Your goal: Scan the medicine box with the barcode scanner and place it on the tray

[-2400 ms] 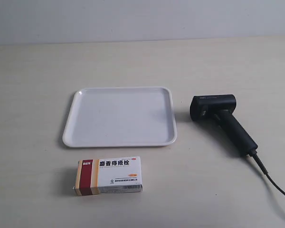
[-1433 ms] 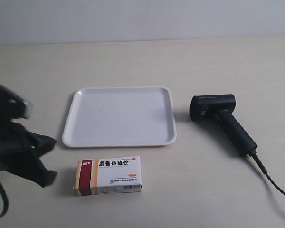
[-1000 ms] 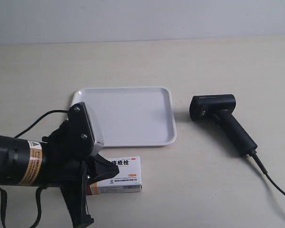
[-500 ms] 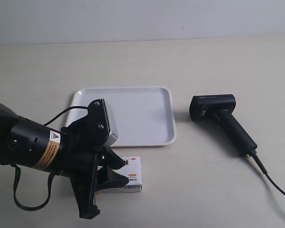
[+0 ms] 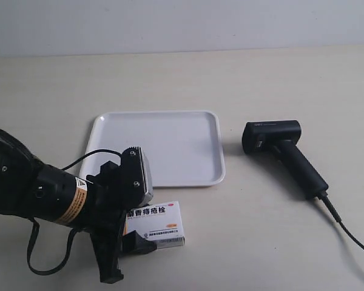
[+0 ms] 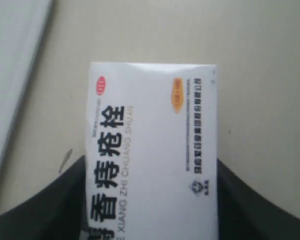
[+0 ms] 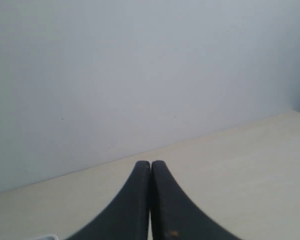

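Observation:
The medicine box point(image 5: 161, 219), white with black Chinese lettering, lies on the table in front of the tray point(image 5: 164, 145). My left gripper point(image 5: 131, 227) has come down over its left end. In the left wrist view the box point(image 6: 150, 125) fills the gap, and both black fingers point(image 6: 50, 205) press against its long sides. The box's red and tan end is hidden under the gripper. The black barcode scanner point(image 5: 280, 147) lies on its side to the right of the tray, untouched. My right gripper point(image 7: 150, 164) is shut and empty, facing a wall.
The scanner's black cable point(image 5: 352, 237) trails off toward the front right corner. A corner of the white tray's rim point(image 6: 10, 60) shows beside the box in the left wrist view. The right arm is outside the exterior view. The pale tabletop point(image 5: 261, 79) runs back to the wall.
My left arm came in from the exterior view's left and dropped over the box. The fingers have closed against its sides, and the box has shifted slightly to the right.

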You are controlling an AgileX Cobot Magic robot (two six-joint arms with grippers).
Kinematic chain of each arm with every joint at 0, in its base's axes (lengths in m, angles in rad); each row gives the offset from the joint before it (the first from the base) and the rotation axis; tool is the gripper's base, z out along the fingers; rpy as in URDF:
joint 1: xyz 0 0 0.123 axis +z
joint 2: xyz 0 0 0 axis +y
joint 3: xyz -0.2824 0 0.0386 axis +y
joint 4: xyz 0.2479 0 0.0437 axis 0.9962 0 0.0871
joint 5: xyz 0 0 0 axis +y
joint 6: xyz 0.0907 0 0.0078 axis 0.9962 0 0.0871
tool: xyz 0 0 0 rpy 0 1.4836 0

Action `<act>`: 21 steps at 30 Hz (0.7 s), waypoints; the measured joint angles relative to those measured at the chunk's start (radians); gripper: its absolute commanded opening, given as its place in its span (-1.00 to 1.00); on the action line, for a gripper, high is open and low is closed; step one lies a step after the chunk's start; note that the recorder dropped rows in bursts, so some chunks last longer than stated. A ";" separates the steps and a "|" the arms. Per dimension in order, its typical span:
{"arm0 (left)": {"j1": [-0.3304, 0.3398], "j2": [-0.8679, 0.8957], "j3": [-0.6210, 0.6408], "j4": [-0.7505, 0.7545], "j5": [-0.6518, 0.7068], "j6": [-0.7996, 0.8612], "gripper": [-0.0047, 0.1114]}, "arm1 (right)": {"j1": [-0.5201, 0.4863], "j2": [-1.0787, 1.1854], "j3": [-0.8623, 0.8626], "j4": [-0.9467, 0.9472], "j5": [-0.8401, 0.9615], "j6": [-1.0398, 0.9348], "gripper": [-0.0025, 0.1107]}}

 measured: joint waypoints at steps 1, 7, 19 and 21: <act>0.000 0.000 0.000 -0.011 0.000 0.014 -0.81 | 0.000 0.000 0.000 0.000 0.000 0.000 -0.95; 0.002 -0.053 -0.007 -0.008 0.039 0.031 -0.92 | 0.000 0.000 0.000 0.040 -0.008 0.007 -0.95; 0.287 -0.188 -0.092 0.145 -0.270 0.018 -0.92 | 0.049 0.606 -0.114 0.080 -0.001 0.013 -0.78; 0.318 -0.171 -0.112 0.169 -0.290 0.004 -0.92 | 0.116 0.795 -0.176 0.083 -0.005 0.007 -0.55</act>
